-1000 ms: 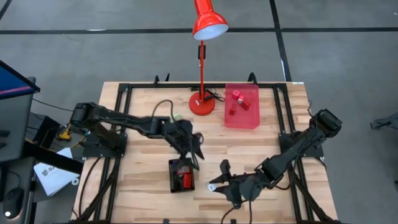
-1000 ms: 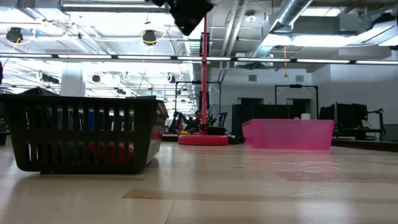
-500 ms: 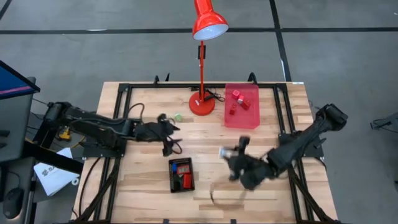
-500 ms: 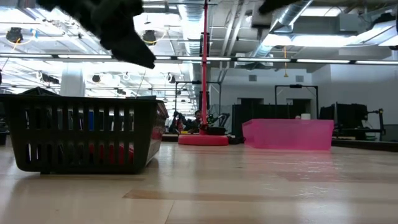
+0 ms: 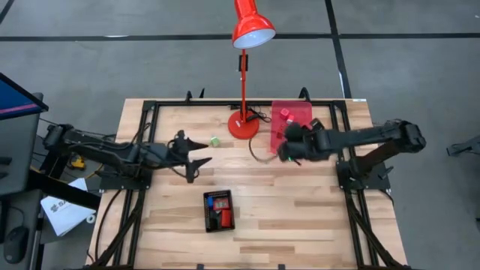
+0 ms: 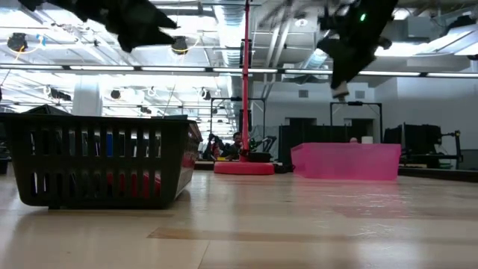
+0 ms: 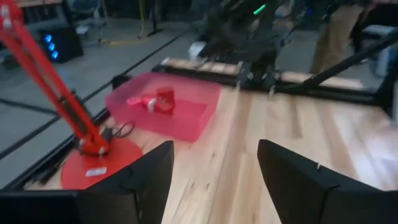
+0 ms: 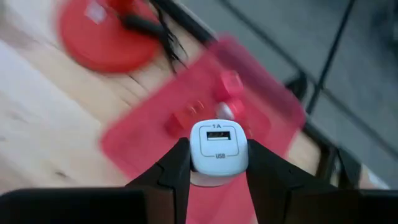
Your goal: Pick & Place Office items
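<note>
The pale wooden slatted table with its black frame carries everything. At its twelve o'clock edge stands the tall red desk lamp, round base on the boards. Just beside the base, toward one o'clock, sits the translucent pink rectangular tray, holding a few small red blocks. At six o'clock lies the small black slatted basket, with red pieces inside.

The right gripper hangs over the pink tray's near-centre edge, its dark fingers pinching a small white USB charger plug with the port face showing; the plug is above the tray, not in it.

The left gripper hovers at about nine o'clock of the table's centre, fingers spread and holding nothing. A tiny green piece lies on the boards just beside it, toward the lamp base.
</note>
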